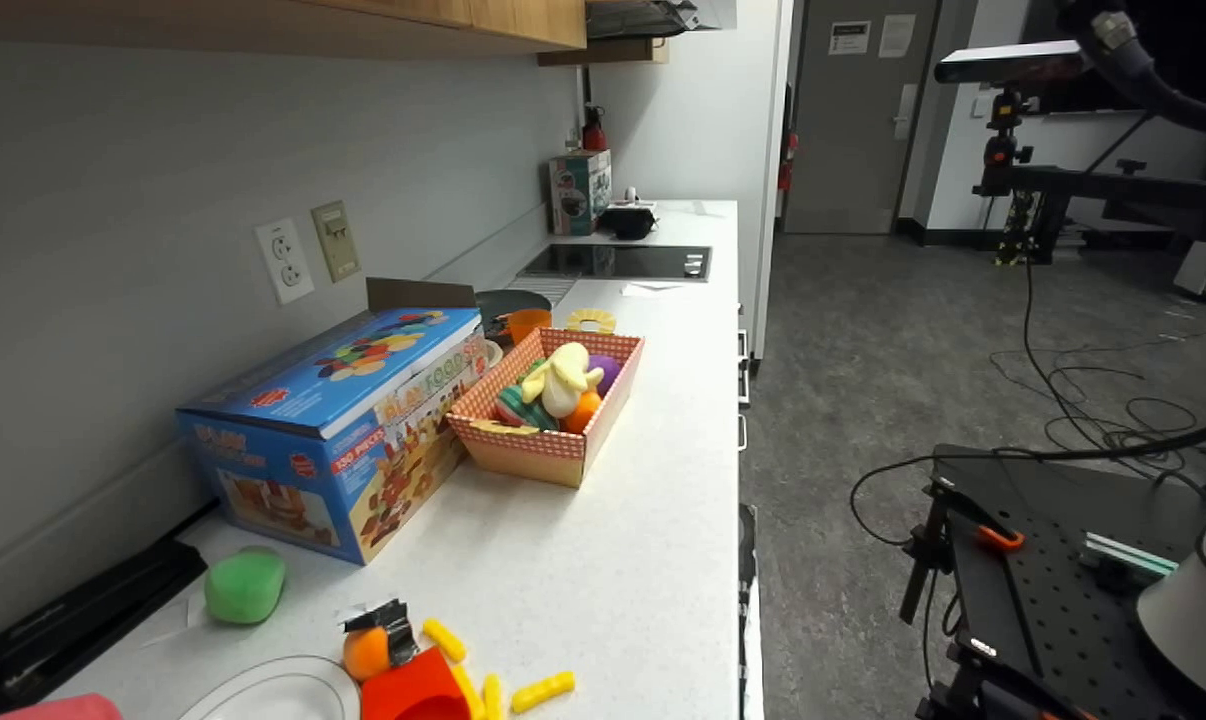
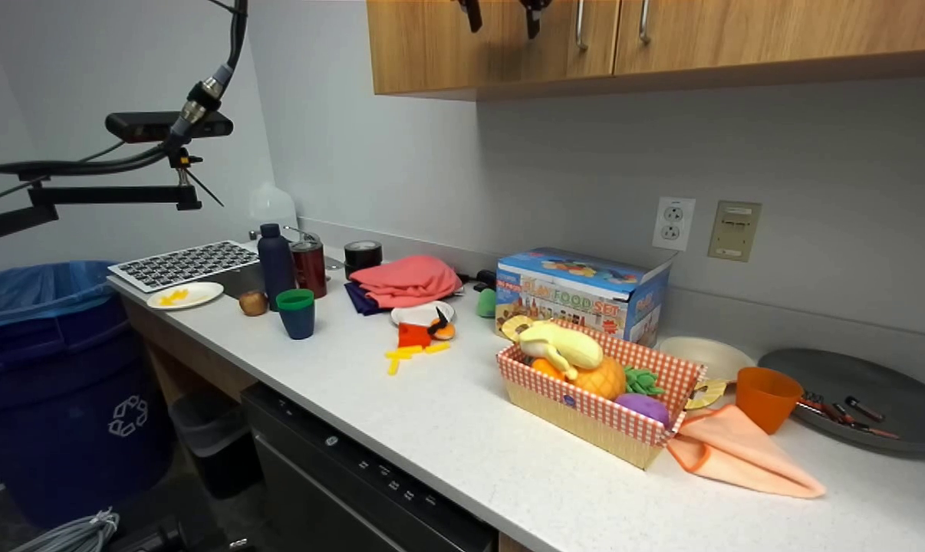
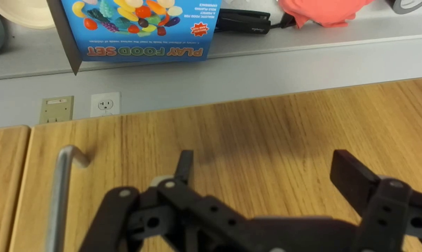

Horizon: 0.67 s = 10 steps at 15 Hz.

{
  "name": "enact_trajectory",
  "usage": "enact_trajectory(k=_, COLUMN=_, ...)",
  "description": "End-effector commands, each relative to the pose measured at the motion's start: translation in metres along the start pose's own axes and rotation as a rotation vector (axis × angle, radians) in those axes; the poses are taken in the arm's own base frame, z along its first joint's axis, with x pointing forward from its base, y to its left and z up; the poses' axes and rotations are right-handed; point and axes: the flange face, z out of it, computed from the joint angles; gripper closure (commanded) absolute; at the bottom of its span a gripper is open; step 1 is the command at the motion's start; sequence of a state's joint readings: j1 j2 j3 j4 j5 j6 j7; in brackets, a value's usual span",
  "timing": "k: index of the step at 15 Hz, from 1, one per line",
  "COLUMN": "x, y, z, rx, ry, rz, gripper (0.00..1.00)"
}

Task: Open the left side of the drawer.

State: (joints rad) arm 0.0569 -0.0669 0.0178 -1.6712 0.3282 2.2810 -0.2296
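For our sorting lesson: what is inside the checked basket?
The basket holds a peeled toy banana, toy pineapple, purple toy, orange toy, striped toy and yellow slice. They cover its floor; anything underneath cannot be seen.

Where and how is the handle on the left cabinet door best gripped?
The straight stretch of the handle above its bent lower end, probably from the front with the open pincer straddling it, since the handle is a slim upright bar standing off the door.
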Motion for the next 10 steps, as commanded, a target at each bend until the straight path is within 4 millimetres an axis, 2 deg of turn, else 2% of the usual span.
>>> enact_trajectory(k=1, x=-0.014, y=-0.006, z=-0.021, rx=-0.031, ry=-0.049, rz=0.009, gripper=0.00)
enact_trajectory(k=6, x=-0.031, y=0.002, z=-0.060, rx=-0.195, ry=-0.101, rz=0.015, gripper=0.00)
enact_trajectory(k=10, x=-0.029, y=0.018, z=-0.085, rx=-0.263, ry=-0.042, rz=0.031, gripper=0.00)
